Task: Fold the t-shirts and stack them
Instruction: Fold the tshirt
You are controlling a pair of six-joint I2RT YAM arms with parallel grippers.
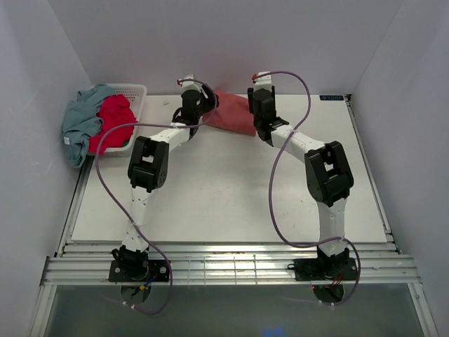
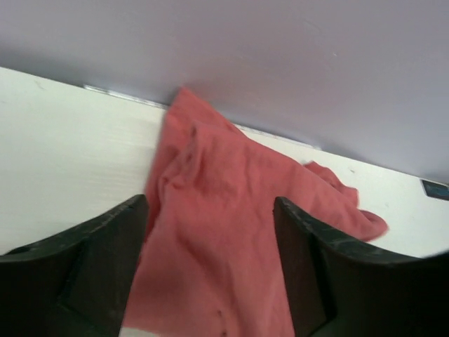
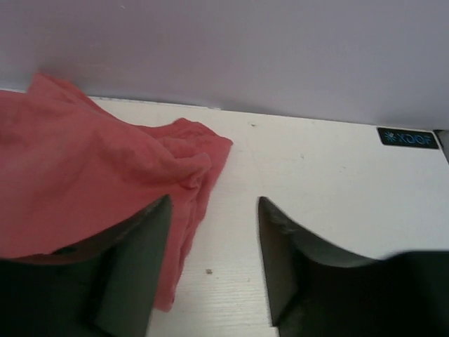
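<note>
The dusty salmon-red t-shirt (image 1: 235, 114) lies roughly folded at the back of the white table (image 1: 224, 189), against the rear wall. My left gripper (image 1: 198, 105) is at the shirt's left end. In the left wrist view it (image 2: 210, 203) stands open wide over the loose cloth (image 2: 210, 168), gripping nothing. My right gripper (image 1: 258, 111) is at the shirt's right end. In the right wrist view it (image 3: 214, 203) is open too, with the shirt's edge (image 3: 84, 168) beyond its left finger (image 3: 144, 260) and bare table between the jaws. A crimson t-shirt (image 1: 112, 121) and a grey-blue t-shirt (image 1: 81, 123) sit in the basket.
The white lattice basket (image 1: 133, 95) stands at the back left corner, with the grey-blue shirt hanging over its left side. White walls close in the back and both sides. A small dark label (image 3: 407, 137) is on the table at the back right.
</note>
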